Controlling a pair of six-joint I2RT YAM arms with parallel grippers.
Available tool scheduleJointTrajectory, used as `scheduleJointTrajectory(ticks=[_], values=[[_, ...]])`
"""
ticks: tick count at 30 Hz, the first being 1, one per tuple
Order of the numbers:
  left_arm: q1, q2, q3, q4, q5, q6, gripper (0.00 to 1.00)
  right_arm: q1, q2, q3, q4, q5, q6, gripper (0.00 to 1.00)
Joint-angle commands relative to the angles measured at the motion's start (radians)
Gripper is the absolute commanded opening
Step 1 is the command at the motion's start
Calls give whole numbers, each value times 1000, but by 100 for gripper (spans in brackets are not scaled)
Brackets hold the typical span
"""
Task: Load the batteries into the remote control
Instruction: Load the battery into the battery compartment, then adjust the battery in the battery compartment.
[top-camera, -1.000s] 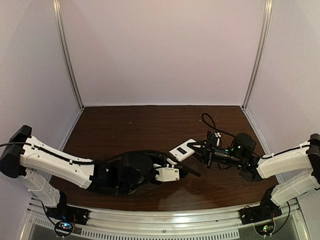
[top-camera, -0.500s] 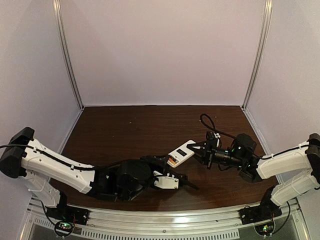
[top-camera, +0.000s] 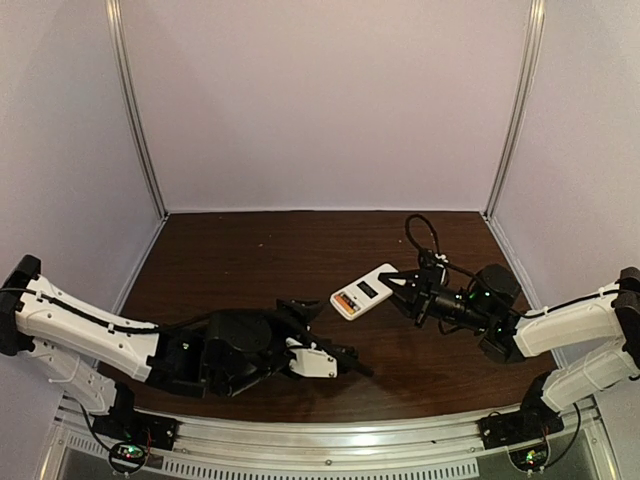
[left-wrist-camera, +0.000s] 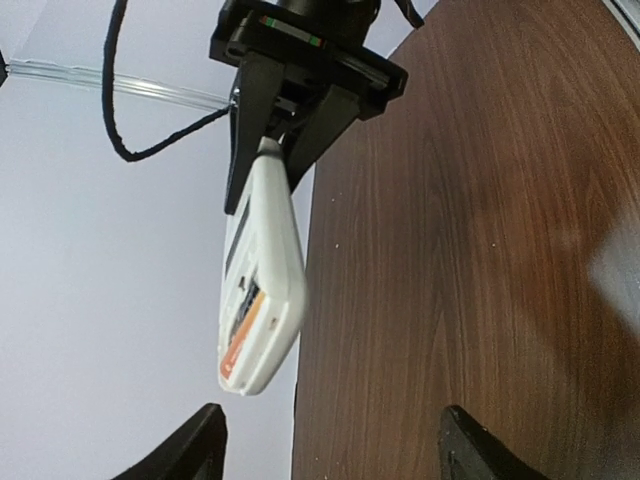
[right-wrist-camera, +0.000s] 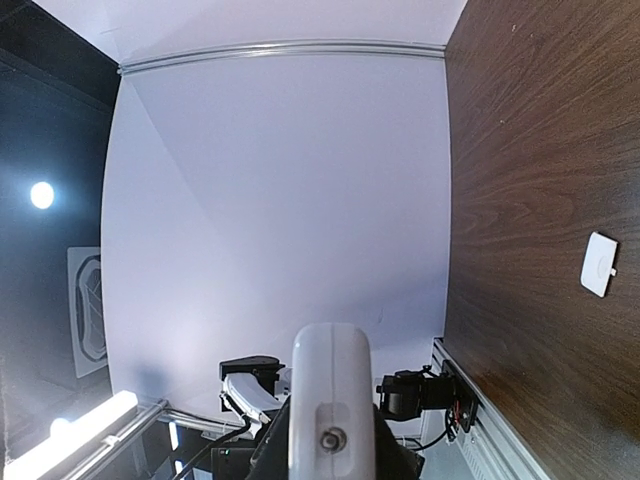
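The white remote control (top-camera: 365, 292) hangs above the table with its recess side up, and my right gripper (top-camera: 405, 290) is shut on its far end. An orange battery (top-camera: 345, 301) lies in the recess at the free end, also seen in the left wrist view as an orange battery (left-wrist-camera: 238, 338) inside the remote control (left-wrist-camera: 265, 260). A dark shape lies beside it; I cannot tell whether it is the other battery. My left gripper (top-camera: 330, 338) stands open and empty, short of the remote's free end. The right wrist view shows the remote's end (right-wrist-camera: 330, 395) between the jaws.
A small white square cover piece (right-wrist-camera: 599, 264) lies flat on the brown table (top-camera: 250, 255). White walls close in the back and both sides. A black cable (top-camera: 425, 245) loops above the right wrist.
My left gripper has opened and drawn back to the left and nearer, away from the remote. The orange battery stays in the recess. The right gripper keeps its hold.
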Motion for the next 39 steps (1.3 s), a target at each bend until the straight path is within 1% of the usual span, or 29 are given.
scheduleJointTrajectory(ticks=[1, 3, 5, 6, 7, 8, 11, 13, 14, 17, 21, 22, 24, 27, 31, 37, 39], values=[[3, -94, -39, 24, 60, -83, 76, -9, -14, 26, 43, 19, -49, 0], [13, -133, -41, 21, 70, -143, 78, -10, -11, 27, 44, 14, -70, 0], [37, -182, -43, 14, 89, -240, 82, -12, -12, 35, 45, 2, -109, 0], [61, -212, -43, 10, 103, -319, 86, -13, -12, 42, 42, -8, -135, 0], [95, -241, -41, -4, 137, -415, 93, -13, -16, 50, 39, -16, -164, 0], [138, -276, -39, -28, 190, -516, 97, -13, -21, 61, 26, -28, -198, 0], [272, -360, -42, -70, 377, -824, 97, -13, -47, 103, -53, -60, -330, 0], [348, -389, -44, -82, 491, -945, 98, -14, -72, 131, -115, -78, -416, 0], [370, -395, -39, -89, 520, -1012, 97, -13, -87, 148, -151, -84, -463, 0], [398, -383, -17, -105, 638, -1085, 97, -13, -125, 193, -253, -100, -577, 0], [417, -328, 23, -92, 808, -1175, 97, -13, -164, 236, -368, -108, -687, 0], [422, -308, 37, -91, 847, -1194, 96, -12, -173, 243, -389, -107, -711, 0], [428, -266, 56, -77, 921, -1221, 89, -12, -178, 257, -422, -115, -737, 0], [431, -216, 71, -43, 970, -1276, 78, -8, -183, 266, -440, -125, -758, 0], [436, -166, 81, -21, 972, -1333, 63, -3, -191, 270, -451, -128, -769, 0], [437, -139, 96, -38, 937, -1325, 49, 0, -196, 276, -462, -132, -773, 0], [438, -130, 102, -42, 940, -1318, 47, 2, -195, 276, -459, -133, -772, 0]])
